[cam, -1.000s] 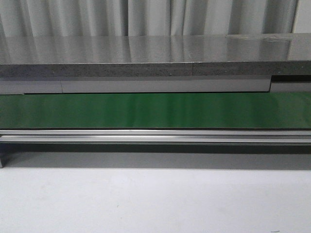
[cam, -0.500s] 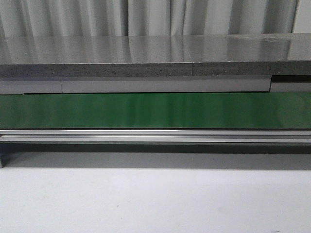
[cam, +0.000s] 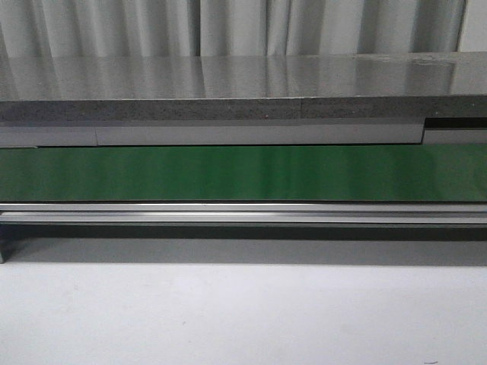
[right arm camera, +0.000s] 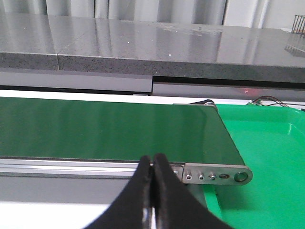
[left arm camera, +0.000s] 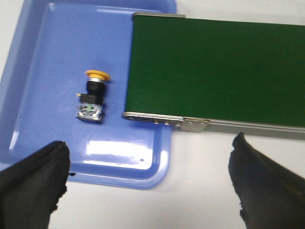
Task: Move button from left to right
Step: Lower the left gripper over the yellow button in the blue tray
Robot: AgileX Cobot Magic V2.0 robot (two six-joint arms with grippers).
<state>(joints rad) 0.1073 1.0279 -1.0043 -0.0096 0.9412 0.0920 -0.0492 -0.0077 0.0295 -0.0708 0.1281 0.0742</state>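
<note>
The button (left arm camera: 92, 98) lies on its side in a blue tray (left arm camera: 38, 62), its orange-yellow cap pointing away from the left hand (left arm camera: 150, 183) and its black body, with small coloured marks on the end, nearer to it. It sits apart from the tray's walls, near the end of the green conveyor belt (left arm camera: 214, 71), whose end reaches over the tray's edge.

The left hand hangs above the near rim of the tray with its two black fingers (left arm camera: 33, 183) spread wide — nothing is between them. One finger is over the tray's near corner, the other over the white tabletop (left arm camera: 200, 191) beside the belt's metal side rail (left arm camera: 190, 124). The button lies ahead of the hand, closer to the finger over the tray, and touches neither.

The right hand (right arm camera: 152, 179) has its two dark fingers (right arm camera: 140, 191) pressed together tip to tip, with nothing gripped. Just beyond its tips runs the belt's metal side rail, ending in a bracket with small holes (right arm camera: 217, 177). Past that end, off to one side of the hand, lies a green tray (right arm camera: 267, 157).

In the front view the green belt (cam: 243, 173) runs across the whole width below a grey stone-like counter (cam: 228, 91) — neither hand nor the button shows there
</note>
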